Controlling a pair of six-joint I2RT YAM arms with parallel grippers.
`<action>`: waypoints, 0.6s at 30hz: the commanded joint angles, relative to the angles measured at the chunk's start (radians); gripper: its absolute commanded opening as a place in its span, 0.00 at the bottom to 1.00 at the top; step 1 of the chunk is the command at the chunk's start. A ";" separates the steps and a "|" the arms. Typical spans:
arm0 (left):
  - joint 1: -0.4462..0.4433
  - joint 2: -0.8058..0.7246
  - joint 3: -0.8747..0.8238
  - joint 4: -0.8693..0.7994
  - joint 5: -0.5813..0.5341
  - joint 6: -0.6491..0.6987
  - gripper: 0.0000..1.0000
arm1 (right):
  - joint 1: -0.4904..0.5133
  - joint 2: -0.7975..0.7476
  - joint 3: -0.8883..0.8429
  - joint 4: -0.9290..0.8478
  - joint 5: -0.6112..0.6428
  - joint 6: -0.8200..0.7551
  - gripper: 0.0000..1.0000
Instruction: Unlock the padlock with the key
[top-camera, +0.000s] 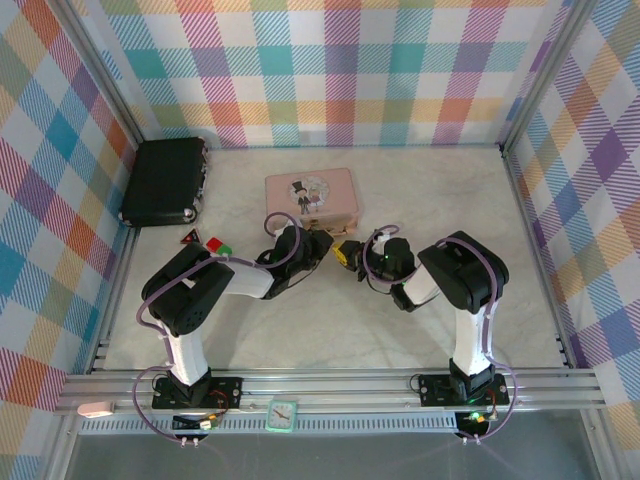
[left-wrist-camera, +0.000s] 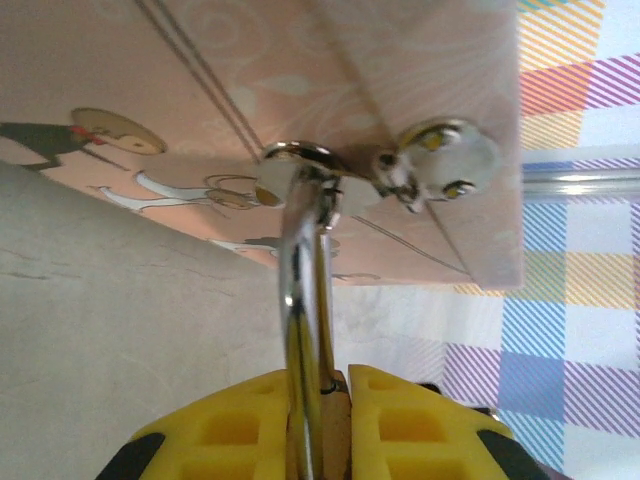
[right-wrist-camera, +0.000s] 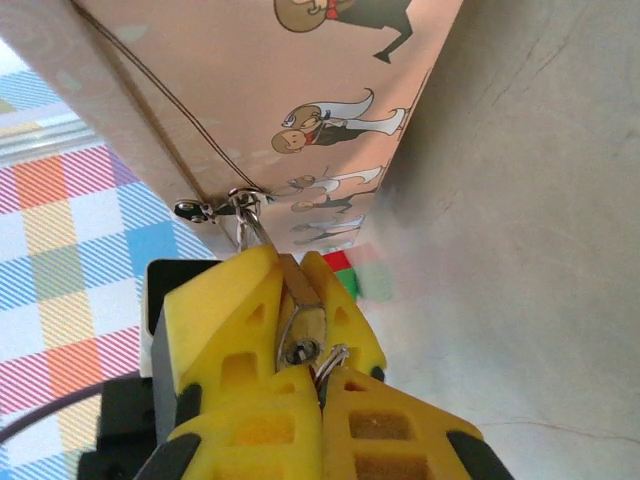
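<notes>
The brass padlock (left-wrist-camera: 338, 432) sits pinched between the yellow fingers of my left gripper (left-wrist-camera: 325, 388), which is shut on it. Its silvery shackle (left-wrist-camera: 300, 280) runs up through the hasp (left-wrist-camera: 300, 158) of the pink tin (left-wrist-camera: 200, 80). In the right wrist view the padlock's keyhole face (right-wrist-camera: 301, 349) looks towards my right gripper (right-wrist-camera: 322, 388). That gripper is shut on the small silver key (right-wrist-camera: 336, 361), whose end pokes out just right of the keyhole, beside it rather than in it. From above, both grippers (top-camera: 328, 246) (top-camera: 352, 255) meet at the tin's near right corner.
The pink tin (top-camera: 310, 196) lies mid-table with a black case (top-camera: 165, 180) at the far left. Small red and green pieces (top-camera: 215, 245) lie just beyond my left arm. Plaid walls close in the table on three sides.
</notes>
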 joint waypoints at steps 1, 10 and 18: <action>-0.018 0.039 -0.034 0.297 0.066 0.063 0.00 | 0.006 -0.042 0.050 0.070 0.027 0.189 0.00; -0.023 0.250 -0.030 0.617 0.091 0.154 0.00 | 0.019 -0.160 0.145 0.079 0.115 0.738 0.00; -0.013 0.332 -0.013 0.628 0.127 0.211 0.00 | 0.019 -0.194 0.227 0.079 0.198 0.811 0.00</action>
